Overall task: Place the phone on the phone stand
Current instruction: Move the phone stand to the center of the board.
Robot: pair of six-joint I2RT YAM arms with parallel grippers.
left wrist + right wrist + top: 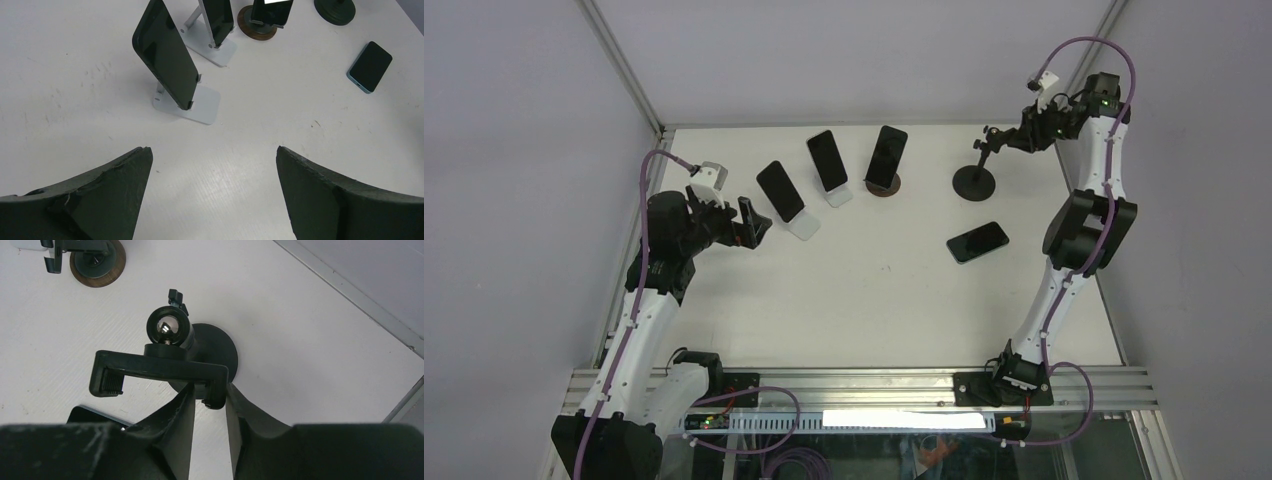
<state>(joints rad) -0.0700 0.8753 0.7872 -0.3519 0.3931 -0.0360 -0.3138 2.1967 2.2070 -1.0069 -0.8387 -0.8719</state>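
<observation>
At far right of the counter [874, 300]: right gripper [210, 390] pinching one end of the clamp [160, 367] on the empty phone stand [974, 180]. Phone [977, 242] lies flat just beside it, on the near side. Left gripper [214, 150] spread wide, holding nothing. Advice: turn the clamp slowly, keep the stand from tipping, and leave the cradle facing the phone.

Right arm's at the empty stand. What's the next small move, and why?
Probably tilt the clamp cradle on its ball joint. The right gripper pinches the cradle's end, the black stand is empty, and the phone lies flat on the table, untouched. The left gripper hangs open.
</observation>
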